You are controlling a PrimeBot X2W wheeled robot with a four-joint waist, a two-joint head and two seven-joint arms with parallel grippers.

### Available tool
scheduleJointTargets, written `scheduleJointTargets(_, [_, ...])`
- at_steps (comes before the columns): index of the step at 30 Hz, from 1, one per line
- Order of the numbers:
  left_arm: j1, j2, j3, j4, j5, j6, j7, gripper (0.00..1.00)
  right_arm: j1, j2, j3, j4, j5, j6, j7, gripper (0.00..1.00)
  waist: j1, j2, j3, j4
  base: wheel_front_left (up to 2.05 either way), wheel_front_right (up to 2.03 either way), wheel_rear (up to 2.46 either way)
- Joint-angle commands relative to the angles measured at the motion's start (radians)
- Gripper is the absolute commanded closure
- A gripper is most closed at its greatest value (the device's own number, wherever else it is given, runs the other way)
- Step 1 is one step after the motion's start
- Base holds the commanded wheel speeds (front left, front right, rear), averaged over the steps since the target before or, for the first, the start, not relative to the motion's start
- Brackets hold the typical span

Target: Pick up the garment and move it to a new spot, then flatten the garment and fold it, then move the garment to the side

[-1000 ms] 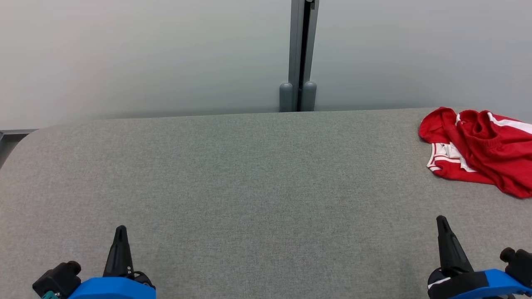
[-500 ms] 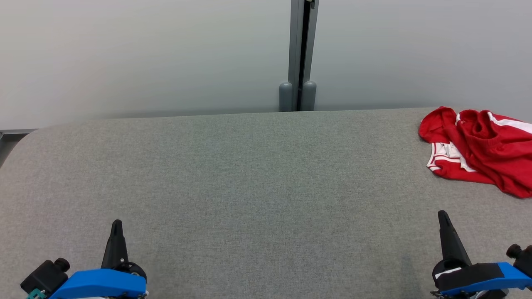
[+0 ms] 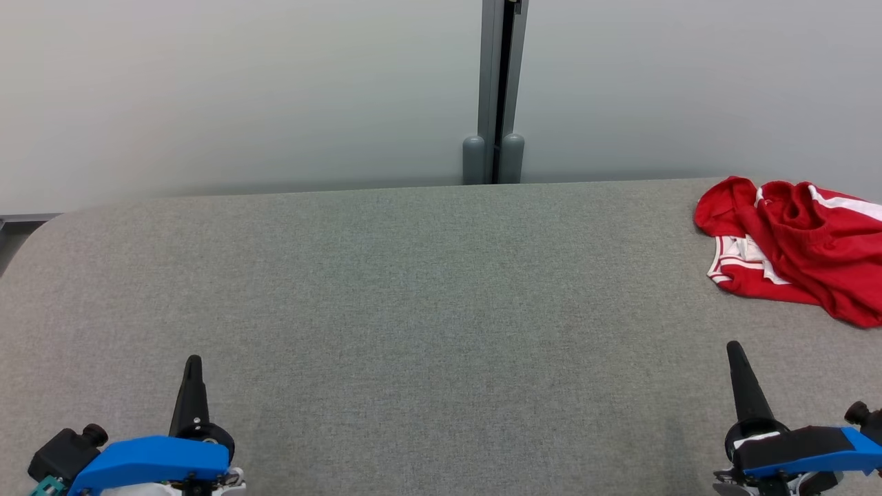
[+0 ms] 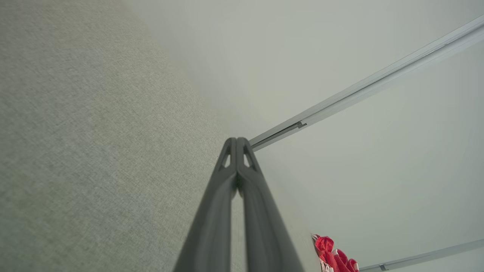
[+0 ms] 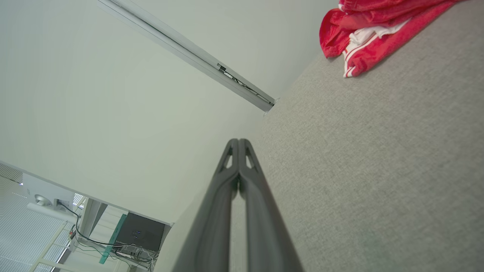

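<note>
The garment (image 3: pixel 799 241) is a crumpled red piece with white stripes, lying at the far right of the grey table and running off the head view's right edge. It also appears small in the left wrist view (image 4: pixel 334 257) and at the top right of the right wrist view (image 5: pixel 363 34). My left gripper (image 3: pixel 193 362) is shut and empty near the front left of the table. My right gripper (image 3: pixel 734 348) is shut and empty at the front right, well short of the garment. Both wrist views show each pair of fingers (image 4: pixel 237 141) (image 5: pixel 238 141) pressed together.
The grey fabric-covered table (image 3: pixel 427 303) spans the view, with a rounded far-left corner. Behind it stands a pale wall with a grey vertical post (image 3: pixel 499 89). In the right wrist view, a dark box with cables (image 5: pixel 138 234) stands on the floor beyond the table.
Both grippers have risen slightly, their bodies and fingertips sitting a little higher in the head view. The garment lies unmoved.
</note>
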Motion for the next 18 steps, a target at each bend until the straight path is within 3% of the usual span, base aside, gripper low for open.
scheduleJointTargets(1, [-0.028,0.003,0.010,-0.013,-0.028,-0.006,0.008,1.00,-0.021,-0.007,-0.004,-0.005,0.031,0.000,0.009,1.00,-0.0001,0.0000,0.000,0.000,0.00,0.00,0.00])
scheduleJointTargets(18, [-0.046,-0.002,0.023,-0.018,-0.204,-0.012,0.054,1.00,-0.041,-0.008,-0.010,0.006,0.209,0.000,0.051,1.00,-0.0001,0.0000,0.002,-0.001,0.00,0.00,0.00])
